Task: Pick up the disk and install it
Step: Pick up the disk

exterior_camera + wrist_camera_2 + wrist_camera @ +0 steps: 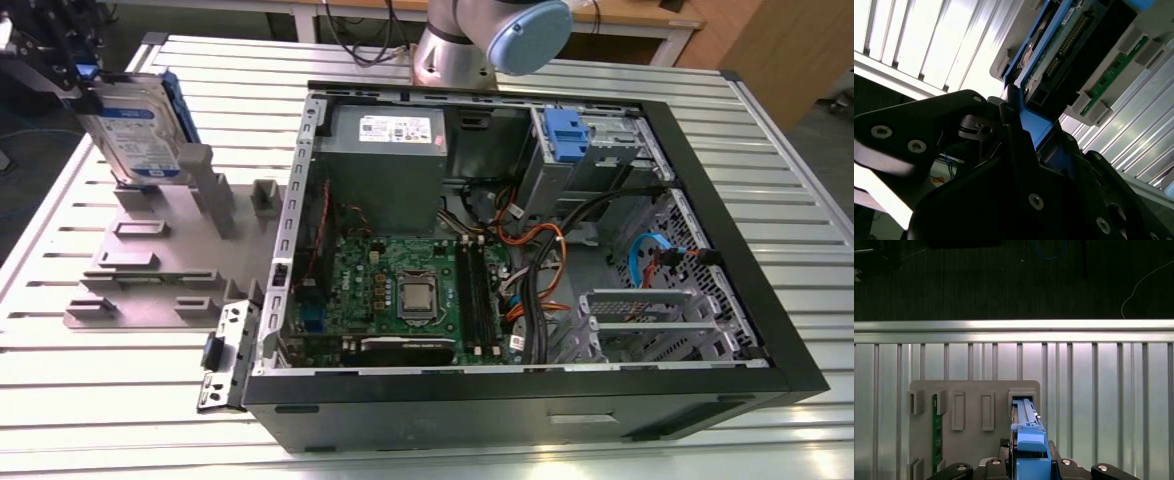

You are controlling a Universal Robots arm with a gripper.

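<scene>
The disk (140, 135), a silver drive with a white-and-blue label in a blue frame, stands on edge over a slot at the back of the grey fixture plate (147, 270), at the exterior view's left. My gripper (83, 75) is at its upper end and shut on the blue frame. In the first wrist view the blue frame of the disk (1029, 440) runs out from between the gripper (1030, 465) fingers toward a fixture slot. In the second wrist view a black finger (1014, 130) presses against the disk (1064, 45). Whether the disk still rests in the slot is unclear.
An open computer case (747, 330) lies on the slatted metal table, with motherboard, cables, a grey power supply (384, 150) and a drive bay holding a blue carrier (567, 135). The arm's base (481, 40) stands behind the case. A green memory stick (936, 432) sits in the fixture.
</scene>
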